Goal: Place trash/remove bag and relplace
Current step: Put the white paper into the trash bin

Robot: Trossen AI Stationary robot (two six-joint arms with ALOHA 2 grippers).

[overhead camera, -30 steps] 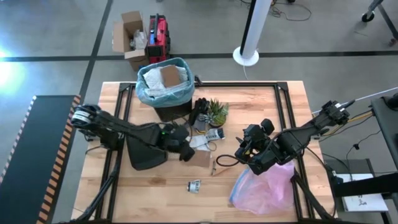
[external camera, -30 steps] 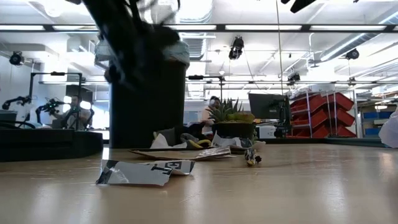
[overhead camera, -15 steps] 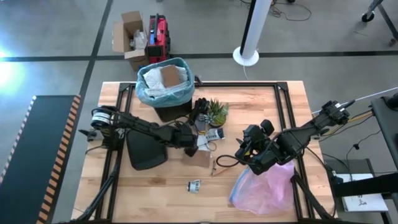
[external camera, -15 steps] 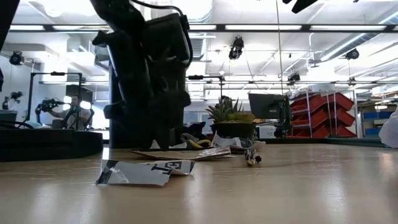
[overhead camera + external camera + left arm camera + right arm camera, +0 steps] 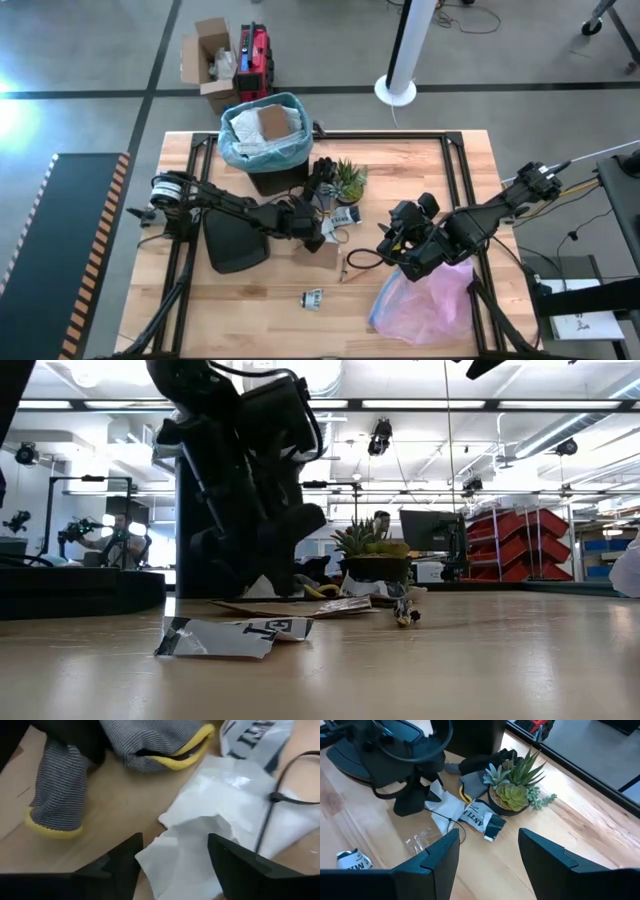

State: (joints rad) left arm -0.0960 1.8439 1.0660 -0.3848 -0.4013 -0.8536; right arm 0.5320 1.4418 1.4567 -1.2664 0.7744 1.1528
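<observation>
Trash [image 5: 200, 820] beside the plant [image 5: 347, 181] awaits pickup; left end effector [image 5: 172, 857] gapes over it, bag [image 5: 262, 145] unchanged.

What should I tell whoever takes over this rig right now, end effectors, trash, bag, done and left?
Left end effector: open, over the white paper beside the striped gloves, nothing gripped.
Right end effector: open, empty, waiting above the pink bag.
The bin with its blue-teal bag at the table's far edge already holds paper.
Loose trash: white paper, brown paper, printed wrapper.
Left: bin the loose pieces, pull the bag, fit a new one.
</observation>
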